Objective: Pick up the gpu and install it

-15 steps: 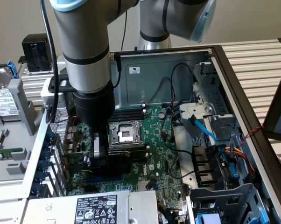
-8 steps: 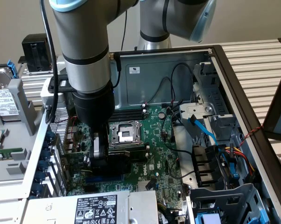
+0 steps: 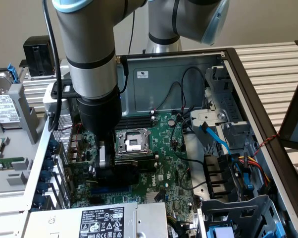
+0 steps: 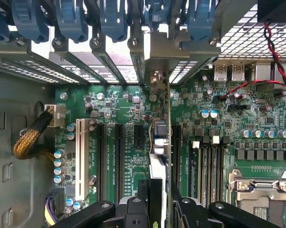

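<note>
fingers (image 4: 142, 209): I had them clamped on the gpu (image 4: 157, 142)
gpu: held edge-on, over the motherboard (image 4: 119, 102) card slots

This was a robotics lab or test bench, not a home. A grey robot arm (image 3: 89, 49) reached down into an open PC case (image 3: 159, 94) that lay flat on a slatted metal bench (image 3: 273, 64). Its motherboard (image 3: 169, 173) was bare, with loose cables (image 3: 216, 136) and a power supply (image 3: 102, 220) showing. A hard drive (image 3: 3, 106) sat outside the case, toward the bench's edge on the exterior view's left.
</note>
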